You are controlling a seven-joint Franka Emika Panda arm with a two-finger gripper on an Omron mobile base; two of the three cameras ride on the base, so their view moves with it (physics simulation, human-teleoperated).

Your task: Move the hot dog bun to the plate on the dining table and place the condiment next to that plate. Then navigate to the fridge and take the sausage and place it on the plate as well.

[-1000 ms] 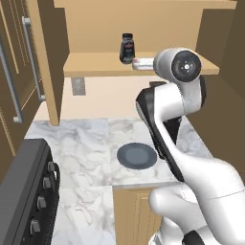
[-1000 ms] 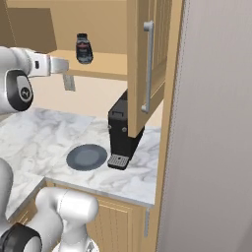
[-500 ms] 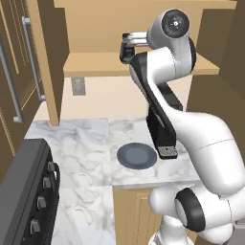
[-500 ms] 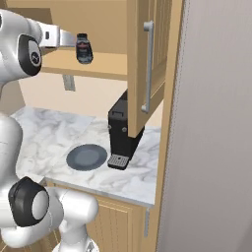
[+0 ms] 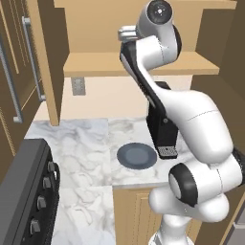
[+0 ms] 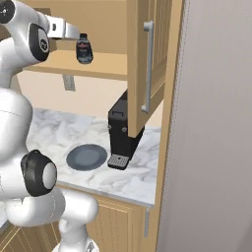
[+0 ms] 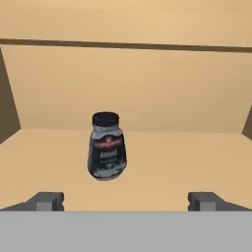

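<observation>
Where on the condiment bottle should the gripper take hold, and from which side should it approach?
Probably the condiment is best held around its wide labelled body, below the cap. It stands upright on the shelf, so a level approach from the open front suits it. The open gripper already faces it, but the bottle sits left of centre between the fingertips.

You've got the condiment (image 7: 107, 146) upright on the wooden shelf (image 7: 162, 162), a bit left of ctr, ahead of the wide-open gripper (image 7: 126, 201), fingertips (image 7: 47, 201) apart from it; label's mostly dark, text prob. unreadable.
</observation>
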